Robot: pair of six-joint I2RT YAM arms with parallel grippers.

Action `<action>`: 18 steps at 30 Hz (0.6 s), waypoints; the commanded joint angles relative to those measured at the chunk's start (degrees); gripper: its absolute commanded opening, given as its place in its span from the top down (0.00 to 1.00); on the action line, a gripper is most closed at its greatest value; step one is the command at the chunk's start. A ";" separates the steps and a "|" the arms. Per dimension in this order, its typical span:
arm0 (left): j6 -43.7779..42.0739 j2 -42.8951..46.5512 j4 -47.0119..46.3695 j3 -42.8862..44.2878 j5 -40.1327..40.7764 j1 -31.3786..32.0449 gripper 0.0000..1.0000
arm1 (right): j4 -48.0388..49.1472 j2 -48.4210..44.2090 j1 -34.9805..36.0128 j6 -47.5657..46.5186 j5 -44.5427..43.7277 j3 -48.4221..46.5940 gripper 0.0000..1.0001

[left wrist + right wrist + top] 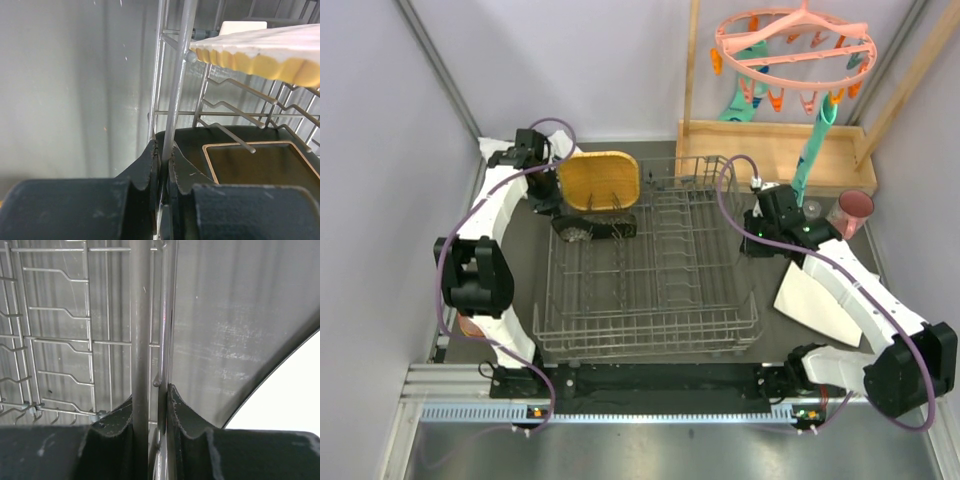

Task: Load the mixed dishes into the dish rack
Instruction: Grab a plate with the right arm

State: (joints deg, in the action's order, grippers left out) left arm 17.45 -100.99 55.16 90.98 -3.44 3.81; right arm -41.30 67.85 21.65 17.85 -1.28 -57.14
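the grey wire dish rack (645,332) sat mid-table between the two arms; the left gripper (162,165) was pressed together on a wire at the rack's far left rim; the right gripper (157,407) pinched a wire of its right rim; the yellow wooden plate (600,180) stood tilted in the far left corner, with the black square plate (595,226) low beside it; the pale plate (817,305) lay on the table just right of the rack; the pink cup (851,212) and small clear glass (811,208) stood beside the wooden tray (770,150); a pink peg hanger (795,45) hung above.
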 commanded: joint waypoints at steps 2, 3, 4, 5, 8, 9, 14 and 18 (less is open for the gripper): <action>6.19 -4.21 -7.08 5.35 0.89 -0.21 1.00 | 10.36 2.28 2.61 13.08 8.84 0.10 1.00; 5.93 -4.48 -7.08 6.22 1.07 -0.21 1.00 | 10.62 2.37 2.70 13.27 8.92 0.10 1.00; 5.84 -5.17 -6.82 6.75 1.16 -0.21 1.00 | 10.89 2.63 2.61 13.44 8.93 0.02 1.00; 5.66 -5.53 -6.64 7.19 1.51 -0.30 1.00 | 10.89 2.72 2.70 13.44 8.93 -0.07 1.00; 5.31 -6.50 -5.77 8.69 1.86 -0.30 1.00 | 10.63 3.42 2.70 12.92 8.66 -0.77 1.00; 5.14 -6.67 -5.59 9.12 1.95 -0.30 1.00 | 10.54 3.42 2.70 12.92 8.66 -0.86 1.00; 5.05 -5.80 -4.53 8.52 2.91 -0.30 0.75 | 9.66 2.90 2.61 12.30 6.30 -1.39 1.00; 5.22 -3.61 -3.83 7.55 5.55 -0.39 0.49 | 8.43 2.11 2.70 11.51 4.89 -2.62 0.79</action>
State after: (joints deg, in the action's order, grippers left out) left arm 18.85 -106.45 55.09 97.62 -0.67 3.57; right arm -41.39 68.66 24.25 22.41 -3.92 -57.74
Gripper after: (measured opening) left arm 0.444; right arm 0.192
